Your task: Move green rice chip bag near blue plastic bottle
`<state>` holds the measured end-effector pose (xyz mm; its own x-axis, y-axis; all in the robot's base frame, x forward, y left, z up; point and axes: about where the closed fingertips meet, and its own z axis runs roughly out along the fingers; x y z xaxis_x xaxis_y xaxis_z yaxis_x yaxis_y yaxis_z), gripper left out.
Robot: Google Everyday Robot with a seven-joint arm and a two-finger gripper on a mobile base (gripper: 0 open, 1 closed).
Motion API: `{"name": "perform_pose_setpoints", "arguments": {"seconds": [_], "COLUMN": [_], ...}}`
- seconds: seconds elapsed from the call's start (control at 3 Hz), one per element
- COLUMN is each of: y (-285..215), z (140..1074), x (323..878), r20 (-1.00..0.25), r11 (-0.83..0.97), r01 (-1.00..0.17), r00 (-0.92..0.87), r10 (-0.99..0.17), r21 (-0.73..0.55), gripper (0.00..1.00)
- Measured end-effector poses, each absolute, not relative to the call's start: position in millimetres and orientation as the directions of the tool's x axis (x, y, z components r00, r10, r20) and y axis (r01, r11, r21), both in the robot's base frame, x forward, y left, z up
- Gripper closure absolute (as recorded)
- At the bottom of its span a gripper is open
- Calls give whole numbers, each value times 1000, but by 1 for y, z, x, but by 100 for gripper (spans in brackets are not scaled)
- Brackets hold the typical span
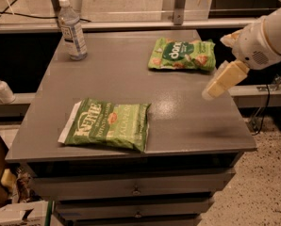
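At the right edge of the table (192, 126), the gripper (219, 66) was held spread and empty just beside the green rice chip bag (182, 54), which lay far-right, well apart from the blue plastic bottle (72, 29) at far-left; the flat, slick bag could be pinched shallowly and dropped short.

gripper (224, 78): we see it hovering over the table's (187, 121) right edge, near the green rice chip bag (182, 54) | blue plastic bottle (71, 29): upright, far-left corner, well apart from that bag | Kettle bag (107, 124): flat near the front (label up)
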<state>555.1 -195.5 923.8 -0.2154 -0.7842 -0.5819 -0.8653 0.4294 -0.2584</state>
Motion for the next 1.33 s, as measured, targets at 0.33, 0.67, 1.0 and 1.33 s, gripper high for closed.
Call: {"name": "perform_pose_setpoints", "arguments": {"seconds": [0.33,0.67,1.0,1.33], "y": [-200,-199,-197,-193], "z": [937,937,928,918], "x": [613,613,617,641], "r20": [-620,-620,-629,-657], "r11": [474,474,480,497], "r01": [-832,-832,-822,-803], "r00": [-215,-215,-205,-184], "r10": [-754,-754,-750,-731], "r21": [-288,-287,-305,-329], "gripper": [0,0,0,0]}}
